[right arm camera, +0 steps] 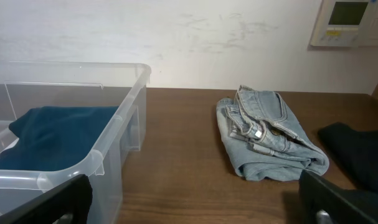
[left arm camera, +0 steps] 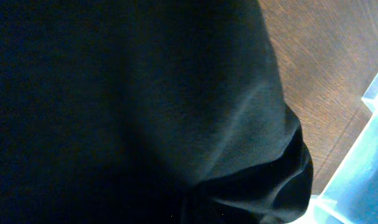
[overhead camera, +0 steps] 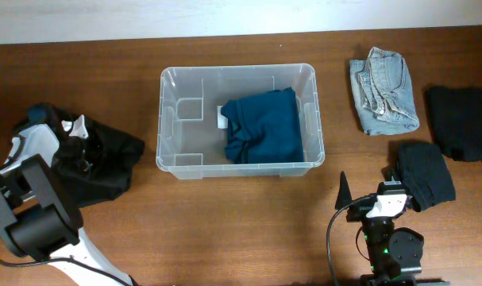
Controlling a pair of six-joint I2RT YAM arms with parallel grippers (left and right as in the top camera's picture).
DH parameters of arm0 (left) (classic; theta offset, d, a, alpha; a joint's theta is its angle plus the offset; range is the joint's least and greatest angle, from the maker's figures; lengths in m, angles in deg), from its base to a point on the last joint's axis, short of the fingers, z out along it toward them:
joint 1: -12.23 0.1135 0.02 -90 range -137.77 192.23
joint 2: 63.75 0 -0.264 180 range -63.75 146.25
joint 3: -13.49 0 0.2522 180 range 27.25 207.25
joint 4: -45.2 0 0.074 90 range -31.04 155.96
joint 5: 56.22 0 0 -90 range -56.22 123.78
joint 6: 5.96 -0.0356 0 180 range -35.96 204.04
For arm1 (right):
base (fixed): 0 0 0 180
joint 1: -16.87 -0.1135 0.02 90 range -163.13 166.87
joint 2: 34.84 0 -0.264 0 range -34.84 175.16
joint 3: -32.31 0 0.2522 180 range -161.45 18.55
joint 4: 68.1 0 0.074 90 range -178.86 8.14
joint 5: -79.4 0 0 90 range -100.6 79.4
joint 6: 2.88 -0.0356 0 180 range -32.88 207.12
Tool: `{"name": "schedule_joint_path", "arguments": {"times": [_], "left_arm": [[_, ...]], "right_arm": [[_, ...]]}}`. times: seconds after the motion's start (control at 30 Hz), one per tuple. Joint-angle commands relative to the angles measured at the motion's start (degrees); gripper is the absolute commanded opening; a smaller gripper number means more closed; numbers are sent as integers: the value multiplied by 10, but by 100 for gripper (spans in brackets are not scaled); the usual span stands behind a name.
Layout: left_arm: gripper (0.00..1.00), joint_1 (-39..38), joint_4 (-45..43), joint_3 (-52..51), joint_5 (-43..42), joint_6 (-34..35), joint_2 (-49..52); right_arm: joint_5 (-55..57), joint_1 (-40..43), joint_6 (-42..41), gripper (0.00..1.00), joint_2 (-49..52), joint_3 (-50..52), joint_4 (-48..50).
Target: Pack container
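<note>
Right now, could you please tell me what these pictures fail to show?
Left wrist: black cloth fills most of the frame, hiding everything beneath.
Overhead: the label in the container, partly under the blue garment, is too small to read.
Right wrist: the frame edge cuts off the dark garment.

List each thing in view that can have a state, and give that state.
container, lidless, partly packed
teal garment, folded, inside the container
jeans, folded, outside the container
crumpled black garment, heaped, unpacked
folded black garment, folded, unpacked
far black garment, lying flat, unpacked
left gripper, shut, fingers hidden in the crumpled black garment
right gripper, open, empty
</note>
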Motion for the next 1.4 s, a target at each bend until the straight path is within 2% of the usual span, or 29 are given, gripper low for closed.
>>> {"name": "schedule_joint_path", "arguments": {"times": [0.0,0.17,0.57,0.77,0.8,0.87,1.0,1.17,1.2,1.23,1.3,1.37], "left_arm": [[1,27,2,-15,19,-5,24],[0,34,3,-15,42,-73,24],[1,27,-66,-15,74,-152,24],[1,13,-97,-13,73,-158,24],[3,11,-97,-9,74,-158,24],[29,11,-90,7,73,-140,23],[33,11,-39,67,73,-126,21],[51,11,48,162,71,-118,18],[56,11,66,183,71,-105,18],[66,11,81,201,71,-91,18],[99,13,113,240,71,-51,17],[99,18,141,272,71,-12,14]], "right_arm": [[-1,-4,0,98,-5,3,-4],[-1,-4,0,99,-5,3,-4],[-1,-4,0,98,-5,3,-4],[-1,-4,0,98,-5,3,-4],[-1,-4,0,98,-5,3,-4],[-1,-4,0,98,-5,3,-4],[-1,-4,0,98,-5,3,-4],[-1,-4,0,98,-5,3,-4],[-1,-4,0,98,-5,3,-4],[-1,-4,0,98,-5,3,-4],[-1,-4,0,99,-5,3,-4],[-1,-4,0,98,-5,3,-4]]}}
